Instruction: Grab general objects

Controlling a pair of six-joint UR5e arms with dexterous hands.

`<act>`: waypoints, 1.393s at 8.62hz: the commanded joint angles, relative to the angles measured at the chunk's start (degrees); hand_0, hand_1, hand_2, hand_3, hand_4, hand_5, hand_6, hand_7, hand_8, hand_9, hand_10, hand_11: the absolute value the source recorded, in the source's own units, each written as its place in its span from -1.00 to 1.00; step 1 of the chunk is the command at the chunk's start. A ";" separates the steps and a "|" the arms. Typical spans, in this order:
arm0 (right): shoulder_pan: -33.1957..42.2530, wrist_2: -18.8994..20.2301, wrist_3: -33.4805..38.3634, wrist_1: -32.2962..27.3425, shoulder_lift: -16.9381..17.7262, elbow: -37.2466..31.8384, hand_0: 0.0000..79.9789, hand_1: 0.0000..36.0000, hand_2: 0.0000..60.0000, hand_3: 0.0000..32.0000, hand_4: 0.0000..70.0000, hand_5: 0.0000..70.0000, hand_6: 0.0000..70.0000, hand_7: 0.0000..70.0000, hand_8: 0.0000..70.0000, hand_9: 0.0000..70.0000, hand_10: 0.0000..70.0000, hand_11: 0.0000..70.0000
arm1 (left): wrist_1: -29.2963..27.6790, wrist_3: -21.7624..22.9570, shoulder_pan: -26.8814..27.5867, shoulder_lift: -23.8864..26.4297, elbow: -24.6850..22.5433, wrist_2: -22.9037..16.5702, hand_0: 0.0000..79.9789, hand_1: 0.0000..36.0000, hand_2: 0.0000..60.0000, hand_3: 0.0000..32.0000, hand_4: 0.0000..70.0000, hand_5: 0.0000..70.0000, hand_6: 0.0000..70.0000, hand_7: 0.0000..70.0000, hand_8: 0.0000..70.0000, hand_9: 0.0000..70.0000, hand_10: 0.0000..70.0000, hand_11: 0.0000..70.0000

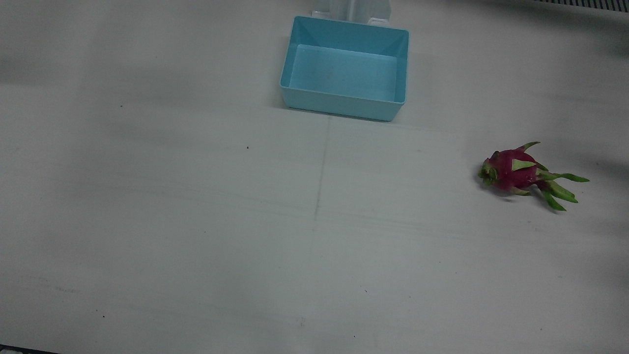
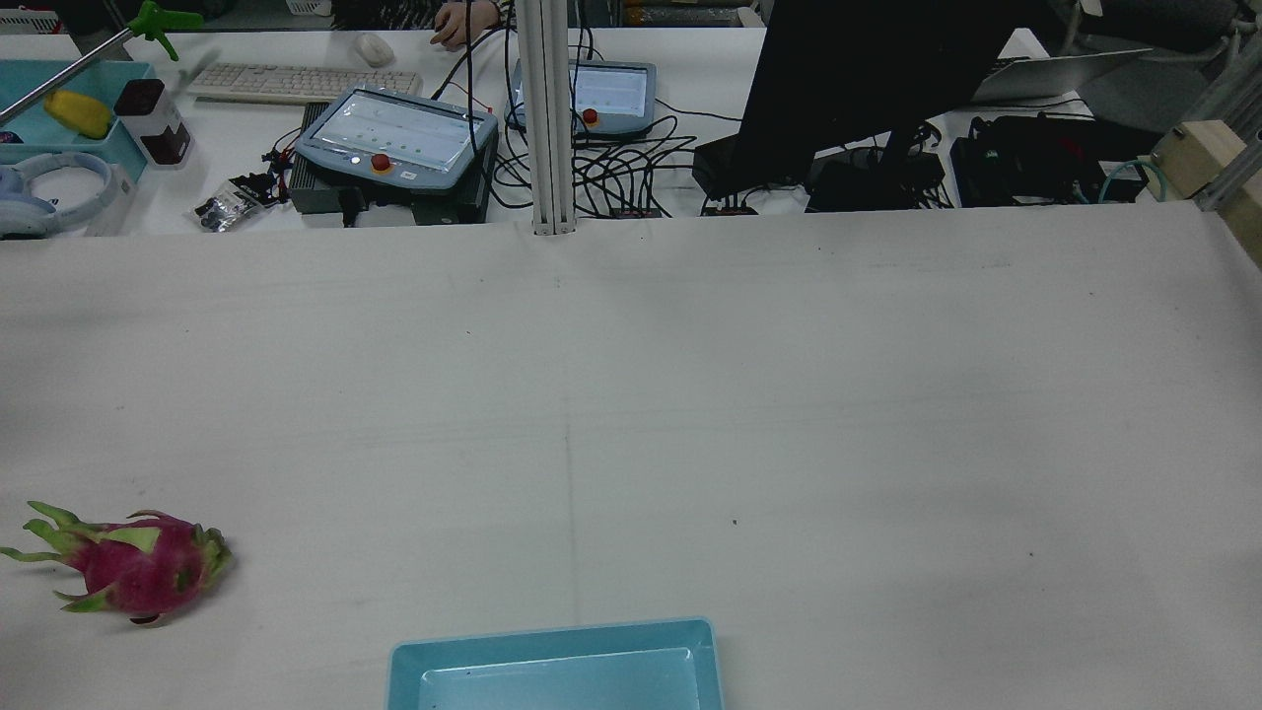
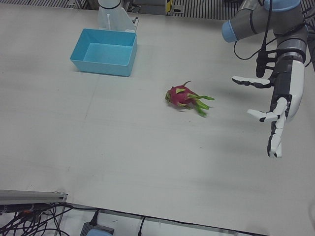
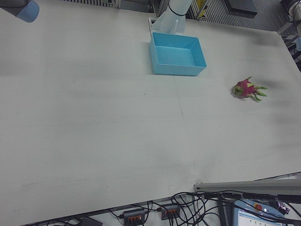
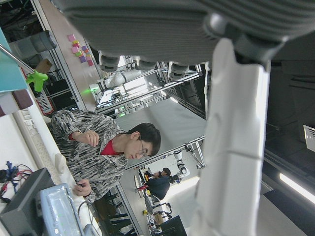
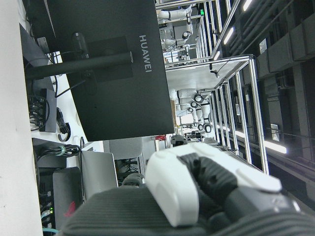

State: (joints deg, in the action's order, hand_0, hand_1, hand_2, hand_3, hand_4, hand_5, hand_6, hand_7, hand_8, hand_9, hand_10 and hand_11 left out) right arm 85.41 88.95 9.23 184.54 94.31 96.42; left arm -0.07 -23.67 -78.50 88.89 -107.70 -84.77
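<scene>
White tabletop holds the dragon fruit (image 3: 182, 96) untouched, well apart from the blue bin (image 3: 104, 51), so your grasp remains undone: left hand (image 3: 277, 105) hovers beside it, fingers spread, right hand's (image 6: 206, 187) state unclear.

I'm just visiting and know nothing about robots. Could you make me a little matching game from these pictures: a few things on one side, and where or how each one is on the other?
Things:
1. dragon fruit
2. blue bin
3. left robot hand
4. black monitor

Places or states:
A. empty, sitting at the robot's edge of the table
B. raised above the table, fingers spread, holding nothing
C. lying on its side on the bare table
D. on the operators' desk beyond the table

Pairs: 1-C, 2-A, 3-B, 4-D
</scene>
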 commanded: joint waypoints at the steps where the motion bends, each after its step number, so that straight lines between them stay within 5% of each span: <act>1: 0.02 0.00 0.00 0.03 0.00 -0.01 -1.00 -1.00 -1.00 -1.00 -1.00 -1.00 -1.00 -1.00 -1.00 -1.00 -1.00 -1.00 | 1.82 0.38 -4.56 -4.48 -10.22 -1.01 0.83 0.22 -1.00 -0.16 -0.94 0.64 -1.00 -0.73 -1.00 -0.99 -0.99 -0.89; 3: 0.02 0.00 0.00 -0.05 0.00 -0.01 -1.00 -1.00 -1.00 -1.00 -1.00 -1.00 -1.00 -1.00 -1.00 -1.00 -1.00 -1.00 | 4.01 -4.59 -0.90 -7.23 -11.31 -0.93 1.00 0.47 -1.00 -0.01 -0.82 0.94 -0.95 -0.67 -1.00 -0.97 -1.00 -0.96; 6: 0.02 0.00 0.00 -0.05 0.00 -0.01 -1.00 -1.00 -1.00 -1.00 -1.00 -1.00 -1.00 -1.00 -1.00 -1.00 -1.00 -1.00 | 5.60 -15.74 5.45 -9.95 -10.69 -1.18 1.00 0.53 -1.00 -0.32 -0.66 1.00 -0.90 -0.62 -1.00 -0.97 -1.00 -0.91; 9: 0.02 0.00 0.00 -0.05 0.00 -0.01 -1.00 -1.00 -1.00 -1.00 -1.00 -1.00 -1.00 -1.00 -1.00 -1.00 -1.00 -1.00 | 12.43 -29.35 5.64 -10.23 -11.21 -8.91 1.00 0.42 -1.00 -0.31 -0.71 0.77 -0.95 -0.67 -1.00 -0.97 -0.99 -0.89; 12: 0.02 0.00 0.00 0.03 0.00 -0.01 -1.00 -1.00 -1.00 -1.00 -1.00 -1.00 -1.00 -1.00 -1.00 -1.00 -1.00 -1.00 | 25.15 -41.32 5.72 -10.58 -15.85 -11.37 1.00 0.70 -1.00 0.01 -0.81 0.49 -1.00 -0.72 -1.00 -0.99 -0.97 -0.84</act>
State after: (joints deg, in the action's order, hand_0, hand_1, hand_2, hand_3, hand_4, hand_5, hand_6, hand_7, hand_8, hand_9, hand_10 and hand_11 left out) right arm 85.42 88.94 9.23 184.49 94.31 96.41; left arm 15.05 -55.26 -72.89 78.53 -120.03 -93.69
